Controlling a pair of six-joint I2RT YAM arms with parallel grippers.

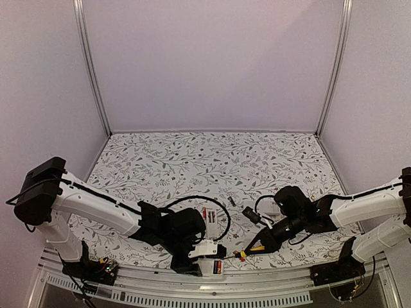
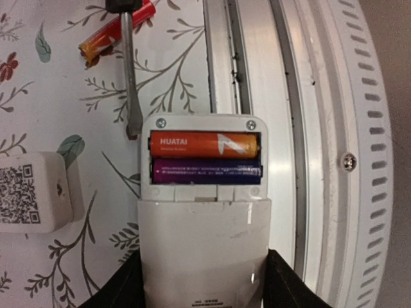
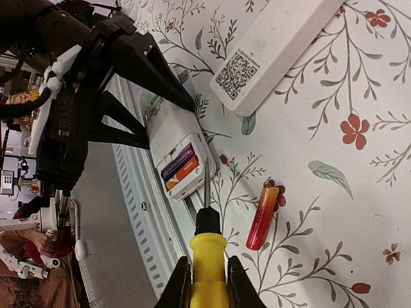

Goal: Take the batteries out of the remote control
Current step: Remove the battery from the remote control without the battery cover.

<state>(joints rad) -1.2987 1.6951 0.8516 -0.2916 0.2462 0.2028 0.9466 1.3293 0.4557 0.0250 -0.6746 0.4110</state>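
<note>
My left gripper (image 2: pixel 204 285) is shut on the white remote control (image 2: pixel 204 237) at the table's near edge. Its battery bay is open, with an orange battery (image 2: pixel 205 144) and a purple battery (image 2: pixel 207 171) lying side by side inside. My right gripper (image 3: pixel 207 282) is shut on the yellow-handled screwdriver (image 3: pixel 209 256). The screwdriver's tip (image 2: pixel 133 131) is beside the bay's corner, outside it. A loose red-orange battery (image 3: pixel 263 215) lies on the mat next to the shaft. In the top view the remote (image 1: pixel 213 264) and the screwdriver (image 1: pixel 255 249) meet at front centre.
A white device with a QR code (image 3: pixel 270 51) lies on the mat just beyond the remote and also shows in the top view (image 1: pixel 209 217). A small black piece (image 1: pixel 232 202) lies further back. The slotted metal rail (image 2: pixel 270 64) runs beside the remote.
</note>
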